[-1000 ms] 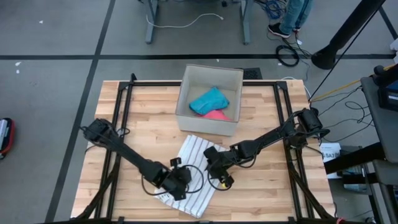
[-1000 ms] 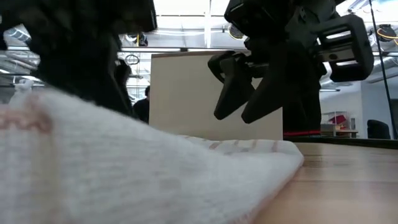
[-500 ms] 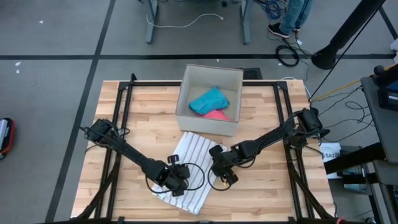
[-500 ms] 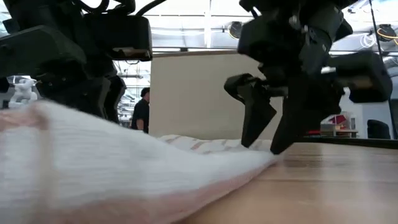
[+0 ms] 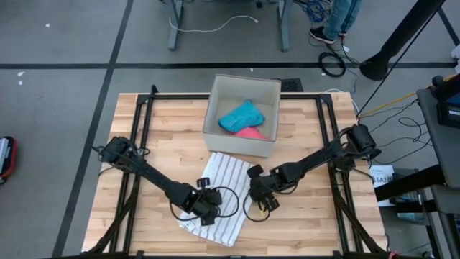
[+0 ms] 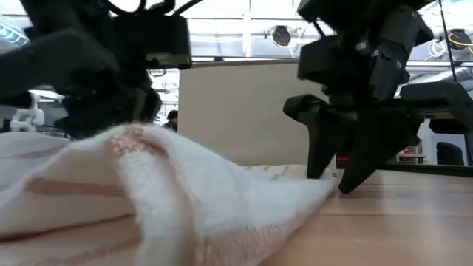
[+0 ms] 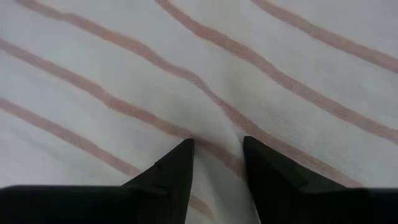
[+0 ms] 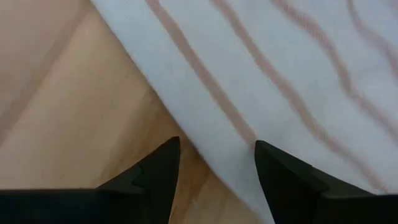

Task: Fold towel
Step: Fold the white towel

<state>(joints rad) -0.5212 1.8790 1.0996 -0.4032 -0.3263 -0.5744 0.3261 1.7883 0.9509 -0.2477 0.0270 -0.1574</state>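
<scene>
Fingers of the left gripper (image 7: 216, 163) stand slightly apart and press down into the towel (image 5: 218, 198), a raised ridge of cloth caught between their tips, so they appear to be pinching a fold of it; whether the fold is gripped firmly cannot be told. Fingers of the right gripper (image 8: 214, 163) are spread, holding nothing, and straddle the towel's edge: one tip over bare wood, the other over cloth, a stance that suits closing on the hem.

In the high view the towel lies at lower centre of the frame, on the counter (image 5: 309, 223), just below the cardboard box (image 5: 242, 140). The left gripper (image 5: 204, 208) sits on the towel's lower left part; the right gripper (image 5: 260, 198) sits at its right edge. Both arms reach in from the counter's outer sides, probably so that each can take one side of the cloth for the fold. The fold itself looks not yet made; the cloth lies mostly flat, rumpled near the left gripper.

Materials: the towel is white, soft woven cloth with thin reddish-brown stripes, bunched into a rounded hump in the low view (image 6: 155, 177). The counter is pale butcher-block wood in parallel strips. The box is open-topped, square, light card, and holds a teal cloth (image 5: 241, 116) and a pink cloth (image 5: 249, 133), crumpled together.
</scene>
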